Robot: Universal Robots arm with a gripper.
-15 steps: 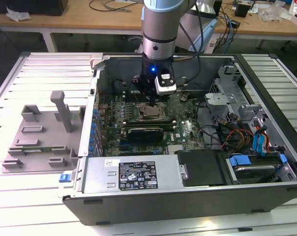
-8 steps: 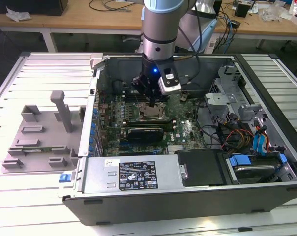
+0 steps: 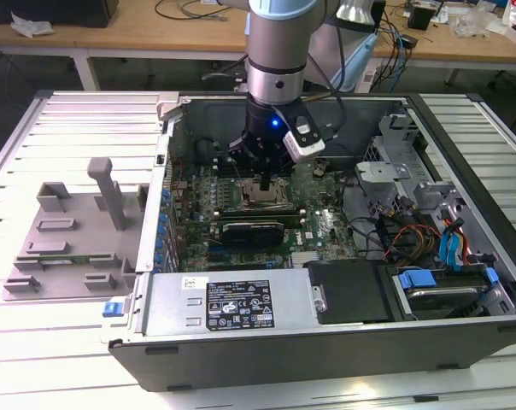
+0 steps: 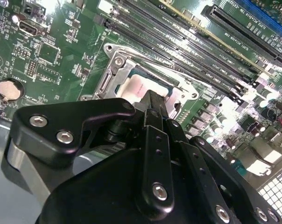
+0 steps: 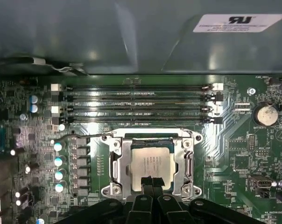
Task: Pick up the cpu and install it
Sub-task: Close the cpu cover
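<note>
The cpu (image 5: 150, 161) lies flat inside the socket frame (image 5: 116, 163). The tool (image 5: 149, 179), pinched narrow and gripping nothing, meets the chip at the frame's edge, seemingly to seat it.

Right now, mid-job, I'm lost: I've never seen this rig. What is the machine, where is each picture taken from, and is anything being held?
The machine is a single robot arm reaching down into an open dark grey computer case, which sits on a slatted metal table. The exterior view is taken from a camera off the arm. Both wrist views come from cameras on the arm and look past its black gripper. A grey plastic tray lies on the table at the exterior view's left. The cpu, a small square chip with a pale silver top, lies flat inside the metal-rimmed socket frame on the green motherboard. The gripper is shut, with its tip at the chip's edge, and holds nothing.
</note>
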